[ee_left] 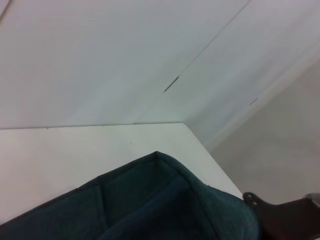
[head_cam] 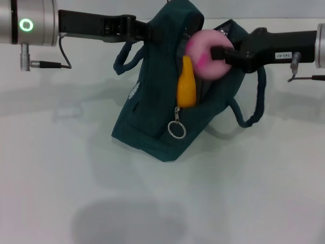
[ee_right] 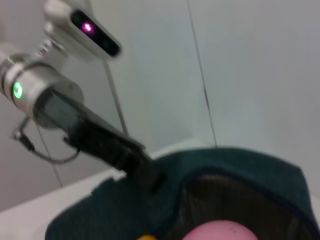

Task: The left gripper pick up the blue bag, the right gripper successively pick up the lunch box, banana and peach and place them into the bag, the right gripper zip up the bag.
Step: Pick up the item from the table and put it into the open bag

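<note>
Head view: right gripper [head_cam: 219, 53] clamps round pink peach [head_cam: 205, 54] over dark blue-green fabric bag [head_cam: 152, 127]; left gripper [head_cam: 152, 31] pinches rim. I'd lower past yellow banana [head_cam: 186, 86], then release.

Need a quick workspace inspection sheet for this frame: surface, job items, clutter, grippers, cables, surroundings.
Surface: white table, bare where visible.
Job's things: blue bag held up, mouth open; banana poking out of the opening; peach at the bag mouth; lunch box not visible.
Clutter: nothing seen.
Grippers: left gripper shut on the bag's top edge; right gripper shut on the peach.
Cables: a thin lead at each wrist, left, right.
Surroundings: white wall panels behind the table.
</note>
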Motion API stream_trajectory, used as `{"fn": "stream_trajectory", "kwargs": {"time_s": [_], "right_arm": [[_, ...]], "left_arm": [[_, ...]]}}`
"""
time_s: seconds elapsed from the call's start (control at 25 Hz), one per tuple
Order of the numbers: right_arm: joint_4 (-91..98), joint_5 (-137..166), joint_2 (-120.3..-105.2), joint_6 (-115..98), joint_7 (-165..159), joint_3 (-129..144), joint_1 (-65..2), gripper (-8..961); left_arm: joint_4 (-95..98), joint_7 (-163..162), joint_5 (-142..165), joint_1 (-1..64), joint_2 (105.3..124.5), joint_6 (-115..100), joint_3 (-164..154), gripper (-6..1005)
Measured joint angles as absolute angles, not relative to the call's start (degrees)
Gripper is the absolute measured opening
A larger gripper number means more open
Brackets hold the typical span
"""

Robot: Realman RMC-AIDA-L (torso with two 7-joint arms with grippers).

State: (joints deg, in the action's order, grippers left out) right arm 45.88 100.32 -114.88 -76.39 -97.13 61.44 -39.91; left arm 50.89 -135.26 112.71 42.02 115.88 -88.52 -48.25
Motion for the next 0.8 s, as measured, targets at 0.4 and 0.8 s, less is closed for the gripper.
{"fn": "stream_trajectory", "kwargs": {"time_s": [0.4, 0.8], "right_arm": [[43.49, 104.83, -115.23, -83.71, -99.08, 61.71, -44.61, 39], [43.96, 106.9, -115.14, -82.29, -102.19, 62.33, -44.31, 40]], "left_arm": [[50.89, -135.26, 112.67, 42.06, 116.01, -88.5, -48.25, 53], [50.89, -134.97, 112.65, 41.43, 116.1, -88.58, -48.25, 53]]}}
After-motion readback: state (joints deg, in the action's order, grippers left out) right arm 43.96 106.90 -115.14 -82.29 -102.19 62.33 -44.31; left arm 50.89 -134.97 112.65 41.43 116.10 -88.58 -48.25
